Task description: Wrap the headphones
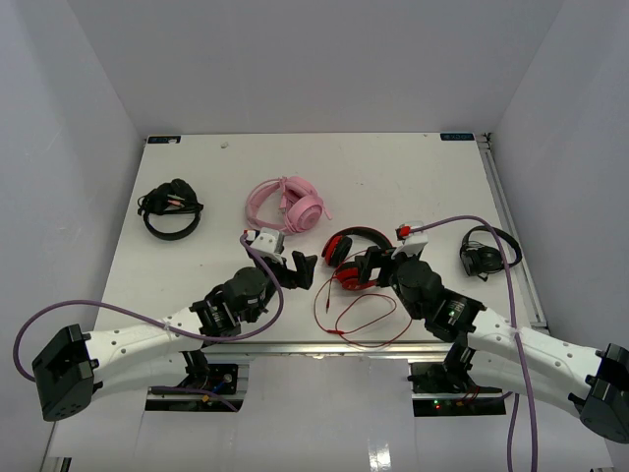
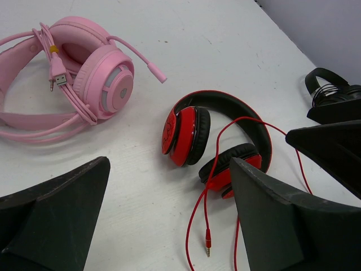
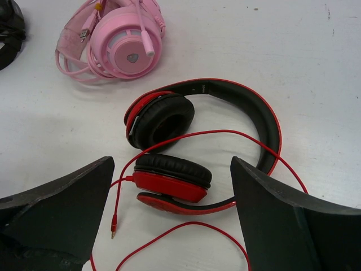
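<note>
On the white table [image 1: 413, 167], the left gripper [image 1: 303, 269] and right gripper [image 1: 366, 267] both gape wide and hold nothing. The red headphones [image 1: 350, 244] lie flat just ahead of the right gripper, off to the left gripper's right. Only the overhead view shows the red cable [image 1: 360, 321] looping back beside the right arm. Only the wrist views show its plug [image 3: 113, 227] lying loose. From above, the right gripper hides one ear cup.

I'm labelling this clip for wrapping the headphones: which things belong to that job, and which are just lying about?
Job: red headphones, red cable.
Lying about: pink headphones, left black headphones, right black headphones.
</note>
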### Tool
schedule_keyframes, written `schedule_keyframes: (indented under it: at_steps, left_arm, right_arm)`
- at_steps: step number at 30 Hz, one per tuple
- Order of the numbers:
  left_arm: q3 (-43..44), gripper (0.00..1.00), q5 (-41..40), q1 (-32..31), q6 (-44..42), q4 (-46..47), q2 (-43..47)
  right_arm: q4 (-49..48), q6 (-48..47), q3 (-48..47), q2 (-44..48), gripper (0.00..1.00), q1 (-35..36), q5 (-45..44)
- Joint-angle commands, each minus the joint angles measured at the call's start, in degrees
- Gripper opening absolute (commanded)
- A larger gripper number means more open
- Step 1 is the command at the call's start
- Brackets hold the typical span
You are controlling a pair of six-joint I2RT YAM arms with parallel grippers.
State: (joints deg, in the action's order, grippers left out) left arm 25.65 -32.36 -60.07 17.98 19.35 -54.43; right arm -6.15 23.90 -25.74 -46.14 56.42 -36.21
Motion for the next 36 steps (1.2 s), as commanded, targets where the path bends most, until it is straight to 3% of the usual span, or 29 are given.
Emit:
schedule_keyframes:
  at_steps: [1, 6, 9, 14, 20, 22, 28, 32, 36]
  left_arm:
    - [-0.1, 0.98, 0.6, 0.0, -0.7, 1.6, -0.3]
    - [0.3, 0.96, -0.2, 0.0, -1.3, 1.3, -1.5]
    - [0.3, 0.96, -0.2, 0.0, -1.5, 1.4, -1.3]
    - [0.0, 0.96, -0.9, 0.0, -1.7, 1.4, -1.1]
    - [-0.1, 0.96, 0.2, 0.0, -2.1, 2.0, -1.6]
    - [0.6, 0.95, 0.7, 0.0, -1.7, 1.3, -2.4]
    - [0.8, 0.95, 1.2, 0.0, -1.6, 1.2, -2.8]
    - [0.6, 0.95, 1.0, 0.0, -1.6, 1.2, -2.4]
    - [0.6, 0.95, 1.2, 0.0, -1.7, 1.3, -2.3]
  right_arm:
    - [-2.1, -1.1, -2.4, 1.2, 0.9, 0.3, -2.1]
    - [-0.8, -8.4, -6.2, -2.5, 0.96, -1.2, -3.0]
    - [4.3, -8.8, -11.7, -6.1, 1.0, -5.9, -0.2]
    - [8.1, -8.2, -13.9, -10.2, 0.9, -21.6, 19.0]
    - [11.8, -8.7, -13.5, -15.4, 0.77, -32.5, 29.3]
    - [9.8, -8.3, -10.0, -15.7, 0.74, -33.2, 33.6]
    - [9.5, -9.8, -7.2, -16.1, 0.64, -35.5, 33.8]
    - [9.4, -10.7, -5.6, -17.8, 0.63, -37.7, 39.4]
    - [9.0, -10.2, -3.4, -17.6, 0.63, -38.1, 38.7]
